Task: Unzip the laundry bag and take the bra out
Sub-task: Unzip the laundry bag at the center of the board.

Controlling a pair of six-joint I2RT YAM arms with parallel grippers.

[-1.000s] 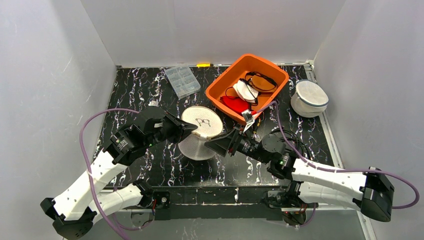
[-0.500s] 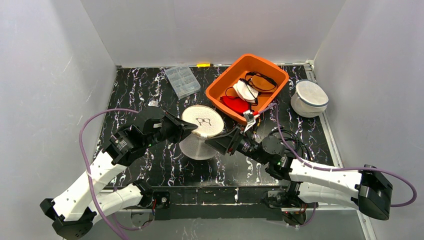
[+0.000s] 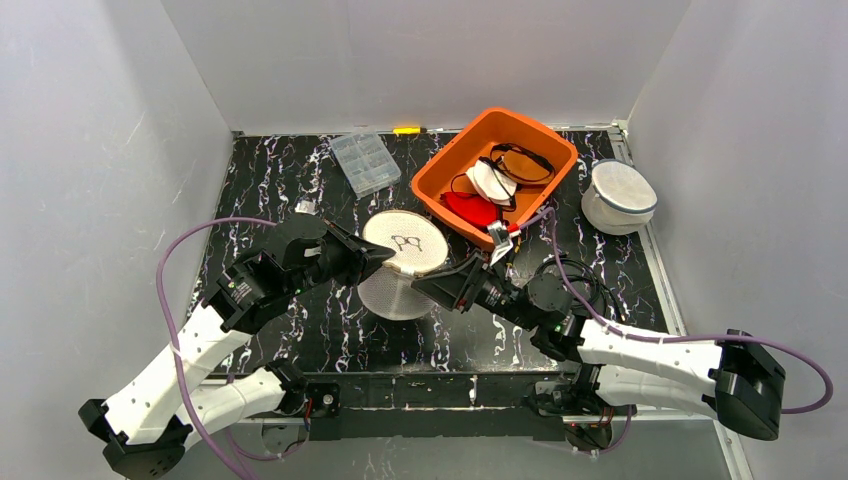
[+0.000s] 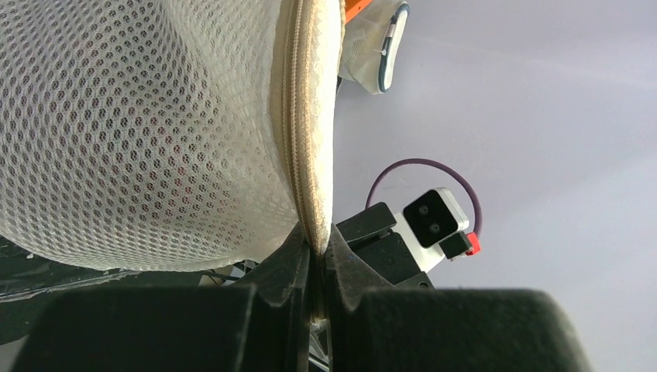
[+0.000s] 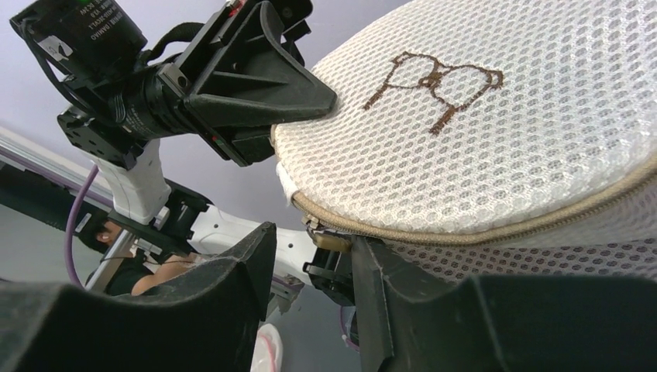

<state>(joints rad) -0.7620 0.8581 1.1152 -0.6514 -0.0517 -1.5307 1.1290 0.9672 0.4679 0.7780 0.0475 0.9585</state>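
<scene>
2 grippers: both at the laundry bag [image 3: 402,262]
Left gripper [image 4: 316,249]: clamped on the bag's zipped edge
Right gripper [image 5: 312,246]: jaws apart, zipper pull [image 5: 329,241] between them

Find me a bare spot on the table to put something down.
Bare table left of the clear box, and the front strip between both arms, below the laundry bag. Crowded: around the bag, where the left gripper and right gripper meet, and toward the orange bin.

A laundry bag [image 3: 404,262] is held up above the middle of the counter [image 3: 270,180], with the left hand [image 3: 372,258] at its left edge and the right hand [image 3: 432,288] at its right. A bin [image 3: 450,160] is placed behind it to the right, a box [image 3: 364,163] behind it to the left, and another bag [image 3: 619,196] far right.
</scene>
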